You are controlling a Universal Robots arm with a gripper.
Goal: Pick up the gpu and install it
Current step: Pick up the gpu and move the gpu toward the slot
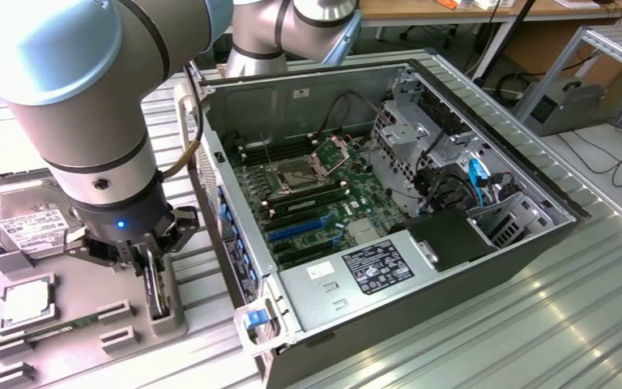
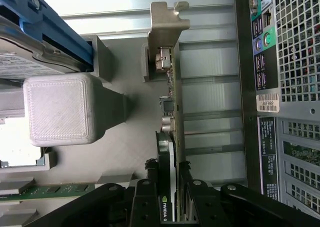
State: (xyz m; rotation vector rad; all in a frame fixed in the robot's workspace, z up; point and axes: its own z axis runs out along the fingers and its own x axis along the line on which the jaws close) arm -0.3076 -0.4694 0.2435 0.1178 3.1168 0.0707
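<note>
Gripper (image 1: pixel 149 263) (image 2: pixel 169 169) set over the gpu (image 1: pixel 159 293) (image 2: pixel 167 107), beside the computer case (image 1: pixel 289 105) (image 2: pixel 300 62)
The gpu stands on its edge in the grey holder (image 1: pixel 171 324) (image 2: pixel 125 152) just beside the case, on the exterior view's left of it. If the gripper pinches the card, I cannot tell.

My gripper (image 2: pixel 168 166) is matt black. The gpu (image 2: pixel 166 147) is dark with a slight sheen, and its bracket (image 2: pixel 165 32) is dull silver-grey metal. The tray (image 2: pixel 125 152), at eight o'clock from the case (image 1: pixel 289 105) in the exterior view, is matt grey plastic, finely ridged. The case is bare grey metal inside and black on its outer side. The table (image 1: pixel 570 324) is ribbed, shiny metal.
</note>
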